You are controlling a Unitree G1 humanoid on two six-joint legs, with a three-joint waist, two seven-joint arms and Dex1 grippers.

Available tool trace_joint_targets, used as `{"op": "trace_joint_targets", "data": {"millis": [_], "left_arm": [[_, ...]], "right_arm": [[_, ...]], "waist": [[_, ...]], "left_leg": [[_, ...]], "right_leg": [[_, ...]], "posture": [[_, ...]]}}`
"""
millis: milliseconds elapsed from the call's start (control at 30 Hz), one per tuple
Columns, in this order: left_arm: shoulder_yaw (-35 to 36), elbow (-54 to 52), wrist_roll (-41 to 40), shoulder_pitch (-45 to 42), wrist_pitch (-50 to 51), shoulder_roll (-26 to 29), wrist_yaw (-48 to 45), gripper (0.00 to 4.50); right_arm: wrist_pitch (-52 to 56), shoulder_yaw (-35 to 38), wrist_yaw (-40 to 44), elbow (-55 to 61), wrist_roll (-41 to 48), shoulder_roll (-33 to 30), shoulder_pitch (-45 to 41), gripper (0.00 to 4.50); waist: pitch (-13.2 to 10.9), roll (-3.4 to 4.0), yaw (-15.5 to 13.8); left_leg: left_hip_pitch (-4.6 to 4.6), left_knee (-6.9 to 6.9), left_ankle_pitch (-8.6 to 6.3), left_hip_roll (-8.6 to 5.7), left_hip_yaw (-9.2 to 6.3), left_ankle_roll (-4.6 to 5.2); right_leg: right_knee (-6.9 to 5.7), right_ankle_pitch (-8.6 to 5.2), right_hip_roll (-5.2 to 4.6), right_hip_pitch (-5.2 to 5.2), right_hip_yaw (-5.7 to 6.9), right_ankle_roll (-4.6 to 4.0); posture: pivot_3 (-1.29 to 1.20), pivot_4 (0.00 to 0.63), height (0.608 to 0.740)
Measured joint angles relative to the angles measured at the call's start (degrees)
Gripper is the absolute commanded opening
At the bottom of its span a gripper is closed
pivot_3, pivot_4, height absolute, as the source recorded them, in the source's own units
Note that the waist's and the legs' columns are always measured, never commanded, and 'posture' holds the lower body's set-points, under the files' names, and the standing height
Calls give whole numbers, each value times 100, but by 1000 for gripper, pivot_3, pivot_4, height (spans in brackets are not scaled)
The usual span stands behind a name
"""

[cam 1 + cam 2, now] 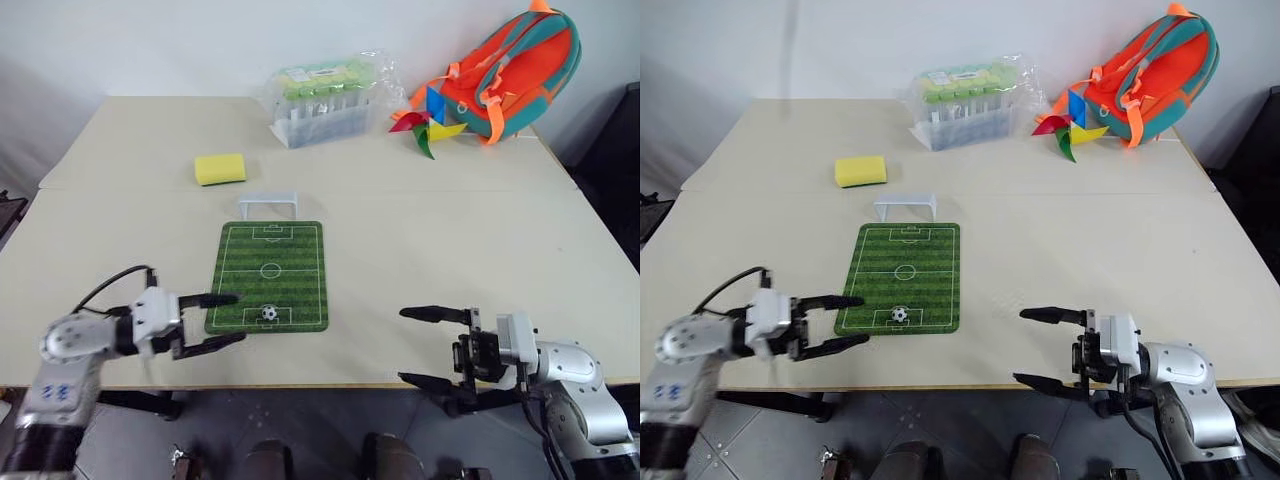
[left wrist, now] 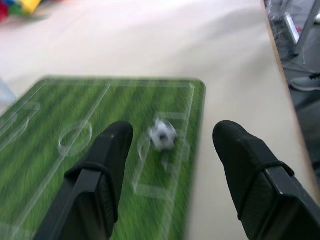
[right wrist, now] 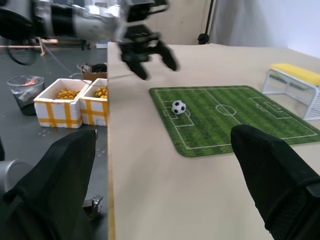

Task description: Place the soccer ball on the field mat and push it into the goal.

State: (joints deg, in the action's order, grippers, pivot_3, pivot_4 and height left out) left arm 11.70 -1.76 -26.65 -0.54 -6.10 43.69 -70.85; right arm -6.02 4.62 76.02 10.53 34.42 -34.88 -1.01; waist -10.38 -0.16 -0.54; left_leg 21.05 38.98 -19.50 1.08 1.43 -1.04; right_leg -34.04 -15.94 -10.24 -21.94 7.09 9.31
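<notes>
Nearest, both grippers, left (image 1: 222,319) and right (image 1: 425,346), are held wide apart and empty at the table (image 1: 480,250) edge. The soccer ball (image 1: 269,313) rests, seemingly still, on the field mat (image 1: 285,255); beyond stands the goal (image 1: 268,205).

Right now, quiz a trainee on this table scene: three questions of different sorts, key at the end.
1. True or false: the soccer ball lies on the field mat.
2. Which stands just past the mat's far end? A) the yellow sponge B) the goal C) the backpack
3. Fill in: the left gripper is ___ and holds nothing.

Key: 1 true, the ball sits near the mat's near end. 2 B, the goal is beside the far edge. 3 open; the right gripper is open too.
</notes>
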Motion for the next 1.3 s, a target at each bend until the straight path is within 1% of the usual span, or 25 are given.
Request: {"op": "trace_joint_targets", "data": {"millis": [33,133,267,300,400,567,767,867,933,1033,1133,1200,1267,1300], "left_arm": [[21,-157,-80,259,94,14,-53,2447],[-40,-276,-112,642,126,-59,-141,1552],[-454,-276,27,627,92,-489,-56,187],[-630,-262,124,535,74,-636,11,33],[-1085,-174,402,104,63,-981,232,33],[-1168,238,539,-634,130,-1134,518,33],[-1287,591,626,-880,159,-1136,484,33],[-1354,1042,802,-1204,64,-1155,464,33],[-1387,1661,973,-1722,-119,-1364,552,33],[-1383,2281,1062,-2314,-321,-1654,762,33],[-1258,2975,1150,-2889,-587,-1830,1125,33],[-1092,3333,1212,-3225,-787,-1835,1408,33],[-957,3420,1224,-3316,-908,-1809,1568,33],[-856,3347,1192,-3224,-927,-1729,1586,33]], "right_arm": [[-5,28,-18,-20,6,15,-64,4500],[-37,48,-41,-147,1,63,-147,4500],[-157,50,-43,-284,-45,127,-257,4500],[-169,53,-43,-324,-49,127,-272,4500],[-184,46,-29,-410,-61,136,-319,4500],[-233,38,-35,-415,-102,152,-310,4500],[-276,46,-126,-384,-123,179,-148,4500],[-292,44,-220,-310,-135,218,-54,4500],[-307,57,-337,-228,-156,264,24,4500],[-314,52,-493,-104,-180,330,83,4500],[-340,68,-796,-13,-277,441,205,4500],[-406,83,-1135,13,-417,599,239,4500],[-470,89,-1450,20,-552,754,228,4500],[-532,137,-1774,9,-687,922,164,4500]], "waist": [[-1,2,-5],[-4,7,-84],[-6,13,-100],[-6,13,-101],[-6,13,-92],[-4,16,-68],[-4,16,-77],[-4,16,-101],[-4,15,-127],[-4,14,-99],[-5,13,-82],[-5,12,-57],[-5,13,-45],[-5,13,-23]], "left_leg": [[-1,0,-1,0,0,1],[1,0,-2,0,-1,0],[2,3,-3,-3,1,3],[2,3,-3,-3,1,3],[1,4,-3,-2,1,2],[0,4,-3,-3,3,2],[2,3,-3,-3,4,3],[2,7,-3,-4,3,2],[4,11,-3,-5,3,3],[5,12,-3,-6,3,4],[5,8,-3,-6,4,4],[5,8,-3,-6,5,4],[5,8,-3,-6,6,4],[4,6,-3,-5,6,4]], "right_leg": [[1,0,0,0,-1,0],[2,0,1,0,1,-1],[3,0,0,1,-1,0],[4,1,0,1,0,0],[-2,1,3,-1,0,0],[0,1,3,0,-1,0],[3,2,2,0,-1,1],[1,2,2,1,0,1],[2,4,2,3,1,5],[5,7,2,3,0,8],[6,7,3,0,1,8],[7,7,3,0,-1,8],[6,7,3,0,-2,8],[7,7,3,-2,-2,8]], "posture": [[0,150,740],[0,150,740],[0,150,740],[0,150,740],[0,150,740],[0,150,740],[0,150,740],[0,150,740],[0,150,740],[0,150,740],[0,150,740],[0,150,740],[0,150,740],[0,150,740]]}}
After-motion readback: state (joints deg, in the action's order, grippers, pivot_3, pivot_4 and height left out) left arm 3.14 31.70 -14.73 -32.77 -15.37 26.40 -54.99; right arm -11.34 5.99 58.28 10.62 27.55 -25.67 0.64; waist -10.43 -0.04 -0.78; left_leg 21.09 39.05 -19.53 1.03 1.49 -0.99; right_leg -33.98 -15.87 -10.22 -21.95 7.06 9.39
